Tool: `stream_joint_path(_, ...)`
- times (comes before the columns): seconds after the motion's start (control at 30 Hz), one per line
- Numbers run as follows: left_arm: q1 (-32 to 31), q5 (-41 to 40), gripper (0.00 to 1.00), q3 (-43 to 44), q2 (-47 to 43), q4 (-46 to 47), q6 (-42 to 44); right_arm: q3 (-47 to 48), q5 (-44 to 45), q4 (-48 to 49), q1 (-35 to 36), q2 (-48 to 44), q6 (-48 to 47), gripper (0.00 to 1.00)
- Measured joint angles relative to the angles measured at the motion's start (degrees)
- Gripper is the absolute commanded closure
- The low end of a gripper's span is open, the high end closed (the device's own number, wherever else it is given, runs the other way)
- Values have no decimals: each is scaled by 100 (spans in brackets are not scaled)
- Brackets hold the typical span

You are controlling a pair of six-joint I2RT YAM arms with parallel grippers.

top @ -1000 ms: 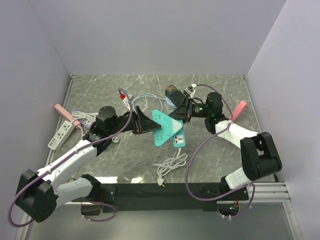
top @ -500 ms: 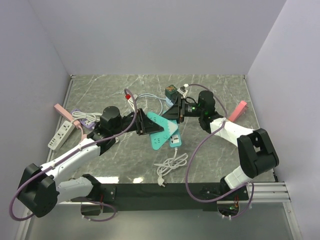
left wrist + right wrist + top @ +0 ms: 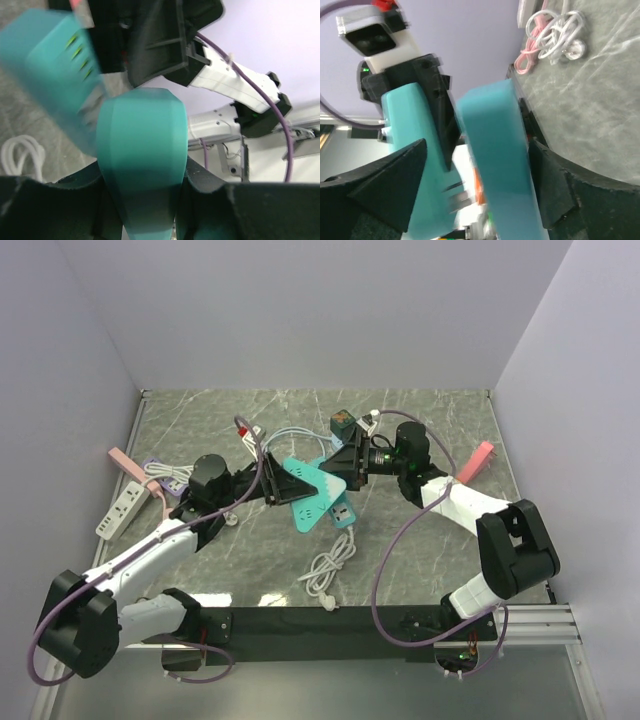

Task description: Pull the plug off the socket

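Note:
My left gripper is shut on the teal plug. In the left wrist view the plug's blurred metal prongs show between it and the teal socket strip. The strip hangs tilted over the table's middle. My right gripper stands open around the strip's edge, with a wide gap on one side. Both grippers meet nose to nose above the marble table.
A coiled white cable lies in front of the strip. A white power strip and a pink one lie at the left, another pink one at the right. A dark green adapter sits behind the grippers.
My left gripper closed on the plug. My right gripper, partly open before, has now opened wide. The strip and the white cable coil have shifted left.

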Motion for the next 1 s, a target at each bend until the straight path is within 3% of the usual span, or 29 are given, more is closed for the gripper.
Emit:
stream_joint_path(0.13, -2, 262, 99, 0, 229, 789, -385, -15, 28, -76, 50, 11, -79, 27)
stream_joint_path(0.17, 0, 323, 99, 0, 275, 975, -468, -15, 26, -57, 76, 15, -74, 41)
stream_joint_path(0.2, 0, 378, 99, 0, 319, 1137, -549, -15, 13, -15, 105, 24, -52, 48)
stream_joint_path(0.23, 2, 404, 99, 0, 341, 1224, -581, -15, -11, 37, 133, 37, -2, 66)
stream_joint_path(0.27, 4, 424, 99, 2, 348, 1255, -590, -13, -20, 85, 151, 57, 28, 78)
stream_joint_path(0.33, 9, 422, 99, 0, 328, 1233, -573, -11, -44, 129, 190, 107, 42, 98)
stream_joint_path(0.37, 26, 422, 99, 0, 308, 1222, -555, -9, -50, 90, 201, 131, 9, 100)
stream_joint_path(0.67, 387, 321, 99, -225, -57, 846, -348, -2, 46, -1128, 210, 378, -962, 100)
stream_joint_path(0.8, 446, 15, 99, -190, -61, 186, 7, 37, 363, -1902, 153, 337, -1449, 98)
stream_joint_path(0.83, 452, -122, 99, -142, -57, -90, 105, 79, 575, -2271, 105, 245, -1648, 82)
stream_joint_path(0.9, 472, -413, 99, -17, -11, -636, 302, 181, 1110, -2988, -50, -66, -1974, 70)
stream_joint_path(0.93, 496, -540, 99, 17, 24, -800, 345, 227, 1355, -3279, -149, -271, -2109, 53)
stream_joint_path(1.0, 540, -734, 99, 17, 127, -905, 339, 267, 1779, -3663, -326, -772, -2277, 41)
